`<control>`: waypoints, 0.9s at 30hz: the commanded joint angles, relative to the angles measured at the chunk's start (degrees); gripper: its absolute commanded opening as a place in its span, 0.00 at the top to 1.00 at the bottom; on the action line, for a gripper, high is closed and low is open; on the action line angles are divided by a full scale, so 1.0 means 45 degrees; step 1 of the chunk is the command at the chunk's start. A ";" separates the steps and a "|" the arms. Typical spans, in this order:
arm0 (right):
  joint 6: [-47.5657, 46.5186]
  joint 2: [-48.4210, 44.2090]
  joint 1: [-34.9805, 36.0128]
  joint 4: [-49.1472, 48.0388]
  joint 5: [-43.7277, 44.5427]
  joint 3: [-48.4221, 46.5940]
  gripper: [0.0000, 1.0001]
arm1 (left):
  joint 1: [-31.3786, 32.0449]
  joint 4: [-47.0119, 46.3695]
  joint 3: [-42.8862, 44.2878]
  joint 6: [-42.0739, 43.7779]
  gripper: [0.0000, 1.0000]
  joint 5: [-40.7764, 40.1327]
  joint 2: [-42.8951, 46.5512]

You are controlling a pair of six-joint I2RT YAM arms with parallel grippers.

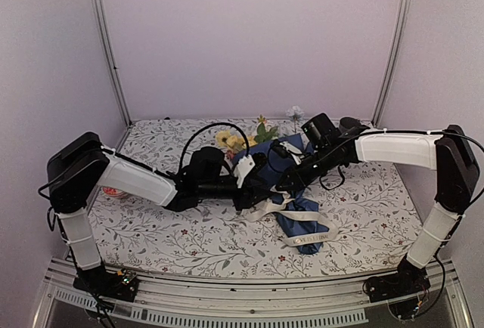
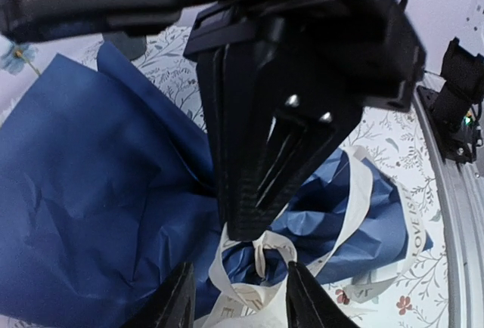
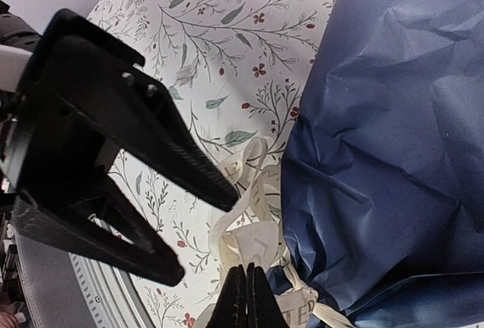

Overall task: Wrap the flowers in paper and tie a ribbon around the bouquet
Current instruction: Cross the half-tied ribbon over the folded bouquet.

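Table (image 1: 189, 241) is wearing a white tablecloth (image 1: 370, 207) printed with leafy sprigs and small red blossoms. Bouquet (image 1: 299, 218) is lying on the cloth right of centre, with the navy cone's narrow end pointing toward the near edge and the flowers (image 1: 234, 140) spreading toward the far edge. Cream ribbon (image 1: 314, 239) is trailing across the cone's lower part. Small red-and-white object (image 1: 113, 191) is sitting by the left edge.
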State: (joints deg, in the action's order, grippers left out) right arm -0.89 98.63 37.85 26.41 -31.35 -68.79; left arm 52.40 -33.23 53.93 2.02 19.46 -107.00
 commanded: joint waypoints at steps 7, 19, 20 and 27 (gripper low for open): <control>-0.0004 -0.0239 -0.0040 -0.0681 -0.0735 0.0365 1.00 | -0.0203 0.0374 0.0633 0.0085 0.66 0.0424 -0.0920; 0.0137 -0.0616 -0.0051 -0.0575 -0.0601 0.0566 0.87 | -0.0292 0.0079 0.0811 -0.0306 1.00 0.1136 -0.1128; 0.0138 -0.0742 -0.0036 -0.0518 -0.0461 0.0608 0.80 | -0.0284 0.0000 0.0765 -0.0412 1.00 0.1272 -0.1142; 0.1252 -0.2647 -0.0048 0.0304 0.1245 0.1317 0.56 | -0.0303 -0.0699 0.0334 -0.0907 1.00 0.1305 -0.1064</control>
State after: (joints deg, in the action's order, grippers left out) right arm 1.78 93.36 37.80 25.45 -30.46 -64.75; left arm 51.68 -33.32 56.47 -0.49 24.40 -111.24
